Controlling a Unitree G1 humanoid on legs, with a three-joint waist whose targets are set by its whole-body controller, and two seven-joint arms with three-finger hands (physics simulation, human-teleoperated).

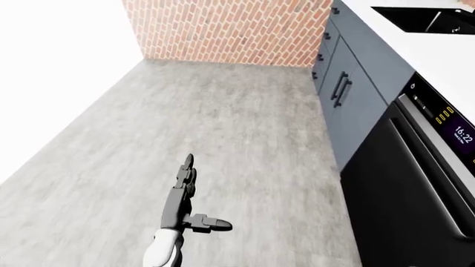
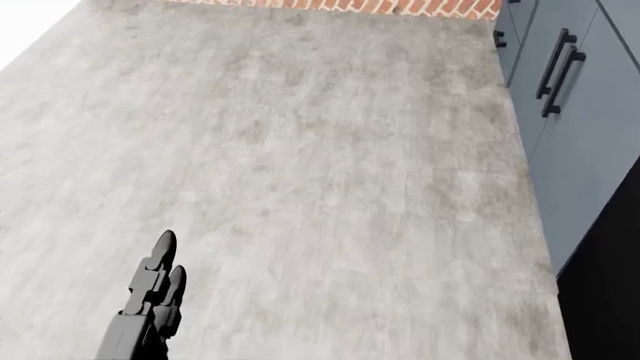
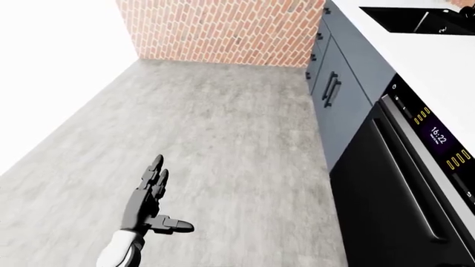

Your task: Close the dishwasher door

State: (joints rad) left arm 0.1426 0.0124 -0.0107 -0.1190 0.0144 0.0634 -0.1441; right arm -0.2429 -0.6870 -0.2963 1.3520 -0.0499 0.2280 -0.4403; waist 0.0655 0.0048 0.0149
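Step in hand, judged: approach. The robot stands on open floor with the appliance run along the right edge of both eye views; nothing is within reach of an arm. Doing this well likely means turning the body to the right until the black front sits centred in view, then walking in, and only then raising an arm toward the door's upper edge or handle. A push should land flat and near the top edge, opposite the hinge.

Floor (image 1: 223, 128): grey, mottled concrete finish, fills most of every view.

Brick wall (image 1: 230, 30): red, at the top of the eye views.

Tabletop (image 1: 416, 39): white, upper right, with a dark sink recess at the top edge.

Base cabinets (image 1: 349, 94): slate blue, black bar handles, right of centre.

Dishwasher (image 3: 386, 189): tall black front at lower right, just below the cabinets in the right-eye view. Long bar handle (image 3: 405, 178) down its face; control strip above with yellow markings and a lit clock (image 3: 438, 135). From this steep angle, whether the door stands ajar cannot be told; it reads nearly flush with the cabinet line.

Left hand (image 1: 185, 197): dark, fingers stretched out straight, thumb splayed to the side, holding nothing, well apart from the dishwasher.

Right hand: not in any view.
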